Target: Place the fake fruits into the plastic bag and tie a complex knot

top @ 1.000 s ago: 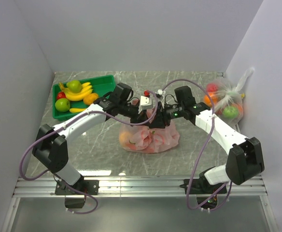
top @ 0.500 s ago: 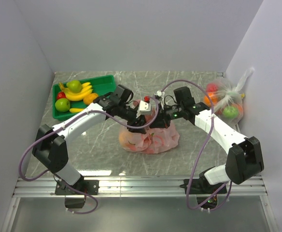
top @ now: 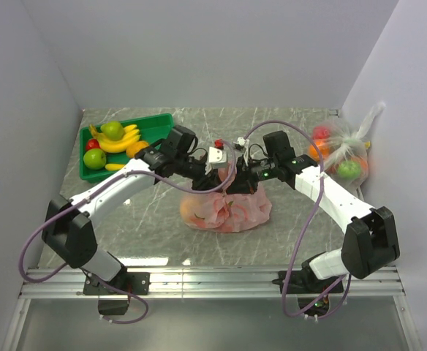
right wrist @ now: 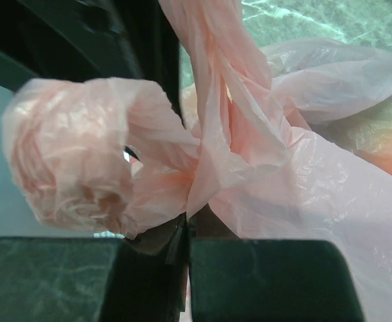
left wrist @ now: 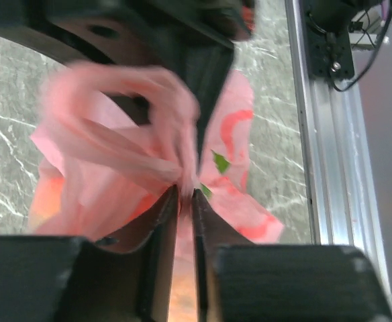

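The pink plastic bag [top: 227, 210] lies mid-table with fake fruits showing through its skin as an orange patch [top: 195, 209]. Above it, its handles are gathered into a twisted bunch [right wrist: 206, 157], with one crumpled handle loop [right wrist: 82, 154] hanging to the side. My left gripper [left wrist: 186, 193] is closing on a pink handle strand, a thin fold of film between its fingers. My right gripper [right wrist: 188, 225] is shut on the bunch from the other side. Seen from above, both grippers [top: 222, 174] [top: 240, 180] meet tip to tip over the bag.
A green tray [top: 159, 124] at the back left holds a banana [top: 118, 143], green apples and other loose fruits. A clear bag of fruits [top: 341, 155] leans against the right wall. The metal rail [left wrist: 330, 134] runs along the near edge.
The left gripper opened and is now closing again on a handle strand, its arm shifting left. The right gripper closed on the handles and has held still since.
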Motion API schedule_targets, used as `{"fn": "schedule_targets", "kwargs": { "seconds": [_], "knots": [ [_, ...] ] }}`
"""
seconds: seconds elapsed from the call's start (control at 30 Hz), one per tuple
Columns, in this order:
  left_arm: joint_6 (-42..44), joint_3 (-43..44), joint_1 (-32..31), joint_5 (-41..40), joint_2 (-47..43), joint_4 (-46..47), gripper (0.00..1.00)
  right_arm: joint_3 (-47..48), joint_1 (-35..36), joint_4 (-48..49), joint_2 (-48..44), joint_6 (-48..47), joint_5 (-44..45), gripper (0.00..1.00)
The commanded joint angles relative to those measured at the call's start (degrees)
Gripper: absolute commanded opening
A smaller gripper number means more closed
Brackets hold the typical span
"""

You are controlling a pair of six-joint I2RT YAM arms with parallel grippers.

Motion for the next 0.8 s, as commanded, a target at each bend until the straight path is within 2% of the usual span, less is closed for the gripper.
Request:
{"fn": "schedule_targets", "kwargs": {
  "seconds": [0.0,0.03,0.07,0.13,0.27,0.4,0.5,0.53,0.63,0.67,0.73,0.77],
  "knots": [
    [-4.5,3.4,0.0,1.7,3.0,4.4,0.19,0.9,0.1,0.9,-0.9,-0.2,-2.3,0.0],
    [-5.0,3.5,0.0,1.6,3.6,5.1,0.16,0.9,0.2,0.8,-0.9,-0.3,-2.5,0.03],
    [-5.7,3.5,0.0,1.5,3.7,6.4,0.1,1.0,0.2,0.5,-0.9,-0.5,-2.8,0.06],
    [-6.1,4.2,-0.1,2.0,3.9,6.9,0.06,1.1,0.4,0.2,-0.7,-0.6,-2.7,0.15],
    [-4.3,5.9,-0.5,4.3,4.5,5.5,0.02,1.0,0.8,1.3,-0.1,-0.4,-2.1,0.2],
    [-3.4,6.4,-0.8,6.9,3.8,3.5,0.01,2.1,0.9,1.2,0.9,-0.5,-1.5,0.17],
    [-2.6,5.9,-0.9,7.0,2.8,2.5,0.02,2.1,1.1,1.6,1.1,-0.4,-1.1,0.01],
    [-2.6,5.9,-0.9,6.8,2.7,1.3,0.03,2.1,0.9,1.8,1.2,0.0,-1.0,0.0],
    [-2.7,4.7,-1.0,6.3,1.6,0.5,0.09,1.8,0.9,2.6,0.8,0.7,-2.0,0.0],
    [-3.3,4.0,-0.8,6.0,1.2,0.5,0.2,1.7,0.9,2.8,0.5,0.7,-2.2,0.0],
    [-4.3,3.9,-0.3,4.9,-0.8,-0.1,0.35,1.3,0.7,2.9,0.1,0.1,-2.6,0.0],
    [-4.7,4.0,1.4,5.2,-1.8,-0.4,0.39,1.0,0.6,2.7,0.0,-0.3,-2.6,0.0]
  ]
}}
